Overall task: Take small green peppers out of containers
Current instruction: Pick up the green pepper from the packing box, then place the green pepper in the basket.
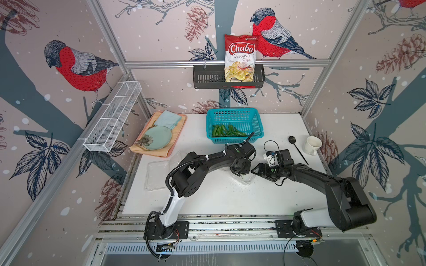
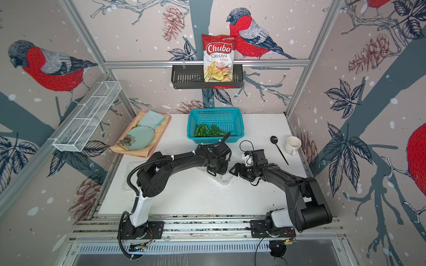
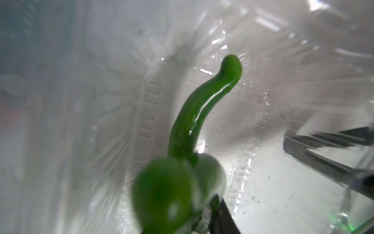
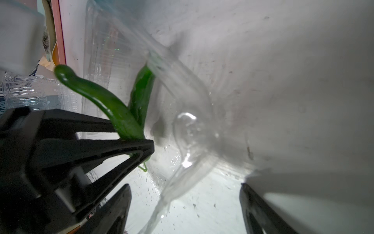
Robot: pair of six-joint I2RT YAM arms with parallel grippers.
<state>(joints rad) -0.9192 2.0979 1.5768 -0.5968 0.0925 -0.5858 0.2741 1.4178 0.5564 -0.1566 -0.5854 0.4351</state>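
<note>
Peppers (image 4: 105, 101) pinched in container (image 4: 192, 125).
We clamp left gripper (image 4: 137, 139) on them for lifting; right gripper (image 4: 184, 188) gapes, empty, astride the rim, likely steadying.

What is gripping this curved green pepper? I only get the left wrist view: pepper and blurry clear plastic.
Observer: The left pincer; the right wrist view shows its black fingers closed on the curved glossy green pepper near its stem.
Operator: Where will it go?
Observer: Probably the teal perforated plastic basket; in both top views it already holds a pile of green peppers.
Operator: And the other arm?
Observer: The right pincer stands open beside the clear plastic clamshell container.
</note>
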